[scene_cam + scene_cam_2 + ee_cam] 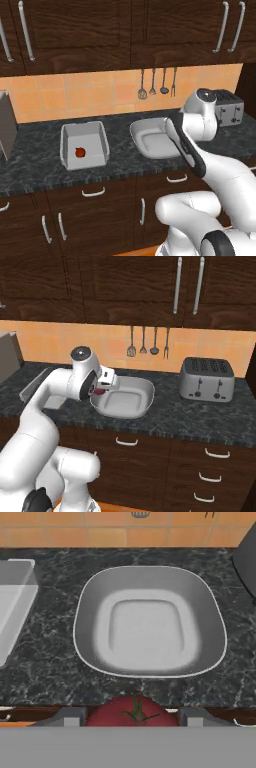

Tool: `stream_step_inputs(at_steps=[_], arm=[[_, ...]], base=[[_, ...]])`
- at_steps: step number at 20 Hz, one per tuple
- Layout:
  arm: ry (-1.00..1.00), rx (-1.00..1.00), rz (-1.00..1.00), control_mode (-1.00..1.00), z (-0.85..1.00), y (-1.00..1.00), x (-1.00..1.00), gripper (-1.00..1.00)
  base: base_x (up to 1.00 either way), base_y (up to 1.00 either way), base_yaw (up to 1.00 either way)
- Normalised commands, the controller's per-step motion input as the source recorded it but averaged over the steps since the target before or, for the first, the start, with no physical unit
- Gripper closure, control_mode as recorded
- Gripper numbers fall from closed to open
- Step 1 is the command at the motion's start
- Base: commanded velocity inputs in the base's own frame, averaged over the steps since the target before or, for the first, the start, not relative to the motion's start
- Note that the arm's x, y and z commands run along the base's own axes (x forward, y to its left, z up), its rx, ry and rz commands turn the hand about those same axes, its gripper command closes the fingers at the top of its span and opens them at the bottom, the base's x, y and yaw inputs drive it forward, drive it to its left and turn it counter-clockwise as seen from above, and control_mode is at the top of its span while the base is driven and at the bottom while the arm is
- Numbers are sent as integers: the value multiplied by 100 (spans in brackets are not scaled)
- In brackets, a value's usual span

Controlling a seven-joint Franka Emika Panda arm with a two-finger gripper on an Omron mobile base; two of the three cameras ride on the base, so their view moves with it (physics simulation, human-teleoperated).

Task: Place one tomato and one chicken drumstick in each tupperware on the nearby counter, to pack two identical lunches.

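Tomato between fingers, second tomato in rectangular tupperware

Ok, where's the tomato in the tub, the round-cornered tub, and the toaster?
Tomato (80,152), left base view, middle of the red ball.
Round-cornered tub (150,579), hand view, far sloping wall.
Toaster (207,385), right base view, front face.

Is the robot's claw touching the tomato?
Touching. In the hand view the tomato sits squeezed between both fingertips of the gripper, with no gap either side.
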Motion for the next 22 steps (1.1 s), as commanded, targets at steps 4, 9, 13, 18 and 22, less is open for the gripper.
stream_step_inputs(at_steps=[4, 9, 13, 18, 22], arm=[[5, 0, 4, -100, -31, 0, 87, 100], [9, 0, 5, -100, -41, -12, 79, 100], [9, 0, 7, -100, -47, -27, 77, 100], [4, 0, 4, -100, -39, -11, 78, -100], [0, 0, -2, -100, -32, -4, 31, -100]], base=[[0, 0, 0], [0, 0, 0], [0, 0, 0], [0, 0, 0], [0, 0, 0]])
